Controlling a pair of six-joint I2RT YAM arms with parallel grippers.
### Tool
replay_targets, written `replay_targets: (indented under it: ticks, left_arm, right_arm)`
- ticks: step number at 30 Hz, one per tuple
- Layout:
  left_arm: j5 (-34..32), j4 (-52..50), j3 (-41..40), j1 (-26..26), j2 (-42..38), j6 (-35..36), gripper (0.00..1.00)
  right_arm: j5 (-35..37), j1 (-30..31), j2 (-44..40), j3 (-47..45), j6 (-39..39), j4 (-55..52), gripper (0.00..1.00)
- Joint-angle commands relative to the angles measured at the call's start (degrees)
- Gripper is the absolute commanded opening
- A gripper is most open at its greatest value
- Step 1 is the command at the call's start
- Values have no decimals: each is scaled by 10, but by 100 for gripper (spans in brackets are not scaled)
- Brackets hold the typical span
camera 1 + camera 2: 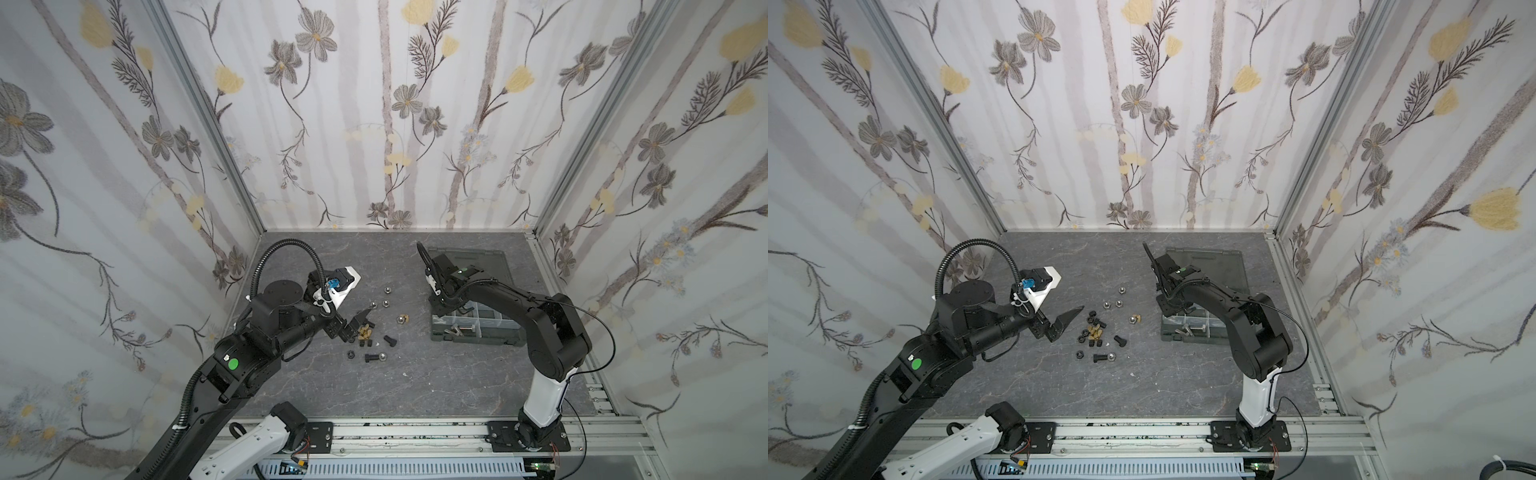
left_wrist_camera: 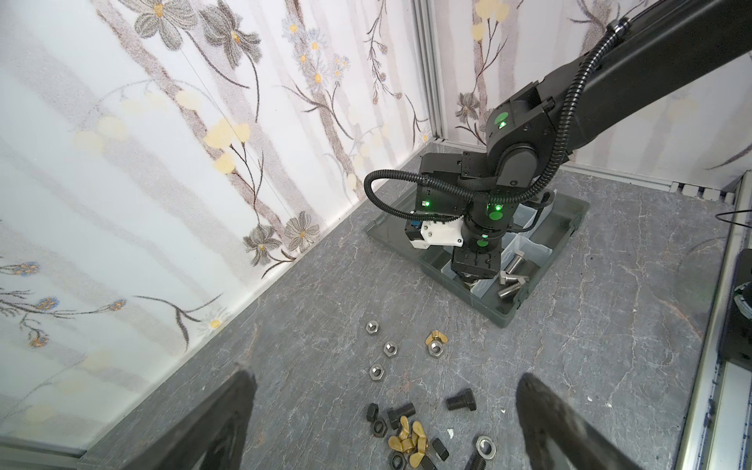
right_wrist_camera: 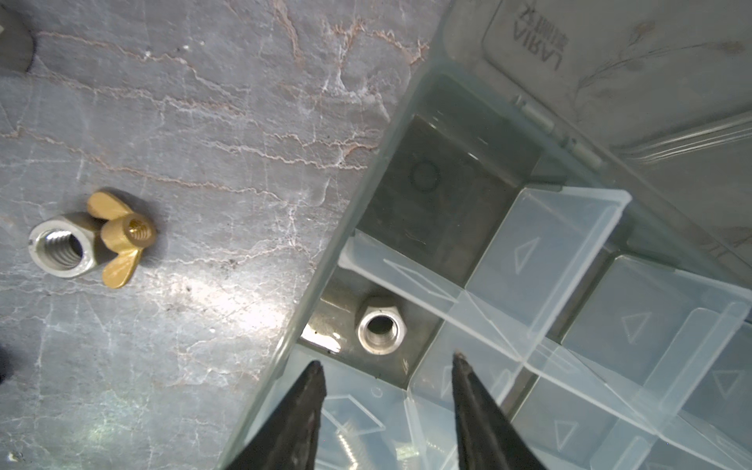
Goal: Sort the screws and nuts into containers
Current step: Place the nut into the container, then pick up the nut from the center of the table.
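My right gripper [image 3: 387, 362] stands open over the grey organizer box [image 1: 473, 338], nothing between its fingers. Just beyond its tips a silver nut [image 3: 380, 327] lies loose on a compartment floor. Silver screws [image 2: 513, 276] lie in the near corner compartment. My left gripper [image 2: 386, 374] hangs open above the pile of black screws, black nuts and brass wing nuts [image 1: 365, 336]. Three silver nuts [image 1: 385, 303] lie farther back. Another silver nut [image 3: 65, 248] touches a brass wing nut [image 3: 122, 236] on the table beside the box. In both top views the right wrist hides its jaws.
The box's lid [image 1: 478, 262] lies flat open behind the compartments, near the back wall. Clear dividers [image 3: 545, 244] split the box. Two black screws [image 1: 390, 340] lie apart from the pile. Patterned walls close three sides; a metal rail [image 1: 415, 432] runs along the front.
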Motion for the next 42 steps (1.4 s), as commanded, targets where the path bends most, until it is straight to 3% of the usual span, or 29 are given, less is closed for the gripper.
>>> replay_targets:
  ticks: [1,8,23,42]
  left_arm:
    - [5,11,5,0,0,9,100]
    - [6,8,7,0,-2,8,100]
    - [-4,7,2,-1,-13,4,100]
    - [-4,5,2,0,-16,5,100]
  right_arm:
    - [-2,1,-12,11,-2,1,49]
    - [-6,41,-3,92,-21,0,50]
    - [-46,116,205,327,-56,16,58]
    - [-39,124,273,342,-62,10,61]
